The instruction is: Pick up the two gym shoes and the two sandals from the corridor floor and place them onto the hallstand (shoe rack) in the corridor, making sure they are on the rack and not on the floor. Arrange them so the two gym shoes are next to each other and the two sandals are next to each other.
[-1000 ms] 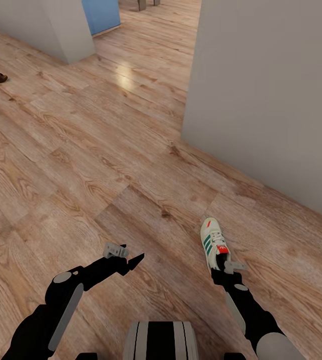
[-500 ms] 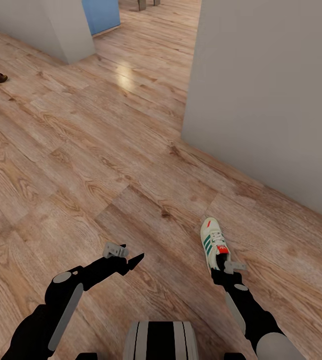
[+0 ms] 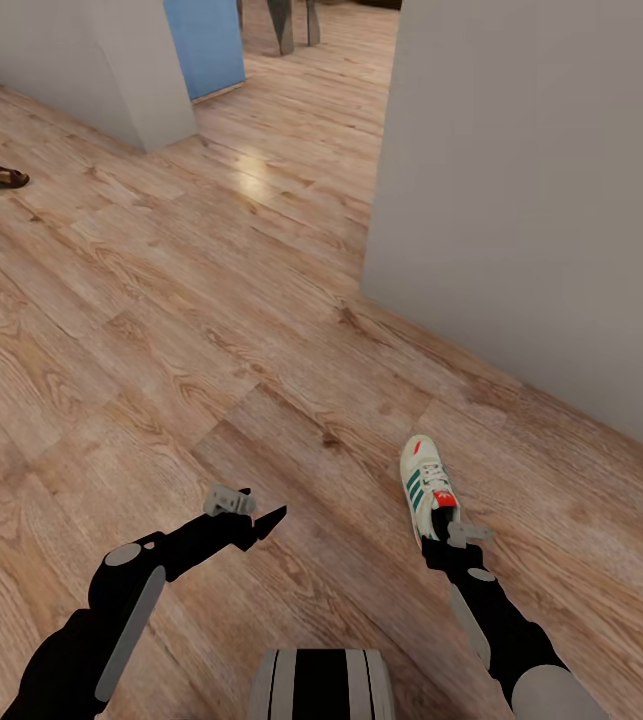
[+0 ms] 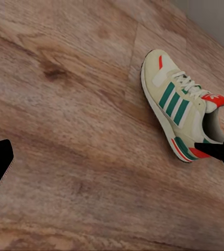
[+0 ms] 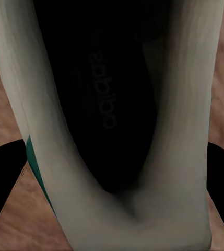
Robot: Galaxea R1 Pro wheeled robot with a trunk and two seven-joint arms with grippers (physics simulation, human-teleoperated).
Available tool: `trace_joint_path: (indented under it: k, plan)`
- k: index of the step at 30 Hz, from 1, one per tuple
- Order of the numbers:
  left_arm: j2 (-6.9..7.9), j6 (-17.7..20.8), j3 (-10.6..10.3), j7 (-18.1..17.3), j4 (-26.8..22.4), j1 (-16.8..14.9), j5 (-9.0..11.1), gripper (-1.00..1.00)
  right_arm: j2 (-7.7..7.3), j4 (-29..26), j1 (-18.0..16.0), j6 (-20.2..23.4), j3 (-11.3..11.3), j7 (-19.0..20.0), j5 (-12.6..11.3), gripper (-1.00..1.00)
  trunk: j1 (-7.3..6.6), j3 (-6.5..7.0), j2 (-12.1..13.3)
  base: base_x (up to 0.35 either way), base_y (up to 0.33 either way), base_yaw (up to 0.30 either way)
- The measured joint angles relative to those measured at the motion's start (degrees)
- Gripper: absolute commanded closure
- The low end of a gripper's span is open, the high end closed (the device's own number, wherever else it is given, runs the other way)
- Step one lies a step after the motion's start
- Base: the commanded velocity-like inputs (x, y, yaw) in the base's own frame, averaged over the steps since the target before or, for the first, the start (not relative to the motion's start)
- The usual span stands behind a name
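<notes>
The right pincer (image 3: 448, 528) is clamped on the heel collar of a gym shoe (image 3: 427, 486), its dark fingers either side of the rim in the right wrist view; the shoe's toe points toward 12 o'clock. The left pincer (image 3: 259, 520) hangs with fingers apart, holding nothing, over the corridor floor (image 3: 161, 330). A sandal (image 3: 2, 178) lies at 10 o'clock, well apart. A grey wall (image 3: 531, 190) stands at 1 o'clock.
</notes>
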Motion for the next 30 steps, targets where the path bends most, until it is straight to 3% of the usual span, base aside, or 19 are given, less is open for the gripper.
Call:
trace_joint_path:
  k: [14,25,26,30]
  plan:
    - [0.57,0.00,1.13,0.20,0.00,0.33,-0.24,-1.00,0.00,0.06,0.02,-0.41,0.13,0.15,0.08,1.00,-0.36,3.10,0.19,0.000,0.000,0.000]
    - [0.80,-0.09,6.02,0.22,1.26,3.00,-0.87,-1.00,0.12,0.06,0.08,-0.41,0.28,0.15,0.20,1.00,-0.64,5.54,0.33,0.000,0.000,0.000]
    - [1.11,-0.41,8.62,0.47,1.84,5.36,-1.40,-1.00,0.09,0.06,0.08,-0.42,0.33,0.15,0.36,1.00,-0.67,5.81,0.35,0.000,0.000,0.000]
    - [1.16,-3.46,12.17,0.50,3.15,7.29,-2.32,-1.00,0.07,0.00,0.07,-0.40,0.35,0.21,0.39,1.00,-0.77,7.00,0.40,0.000,0.000,0.000]
